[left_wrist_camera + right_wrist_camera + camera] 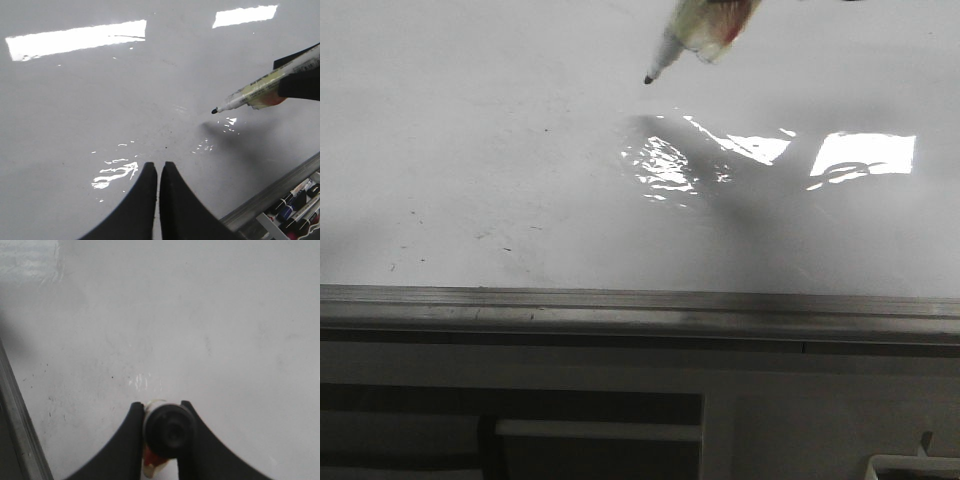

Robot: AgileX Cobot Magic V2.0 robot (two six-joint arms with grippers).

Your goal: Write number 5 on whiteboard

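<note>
One glossy white flat whiteboard (pixel 470 150) with a grey metal edge rail carries no drawn 5. One clear-barrelled, black-tipped marker (pixel 250 92) slants tip-down above it, clear of the surface, pinched by the right gripper (pixel 162 432). The left gripper's (pixel 158 172) fingers are pressed together, empty.

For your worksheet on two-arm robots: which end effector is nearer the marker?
Right. The right end effector grips the marker; the left end effector, shut and empty, hangs apart over the whiteboard.

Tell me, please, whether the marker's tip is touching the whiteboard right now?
Apart. In the left wrist view the marker tip hangs clear of the whiteboard, its shadow lying separately below it.
</note>
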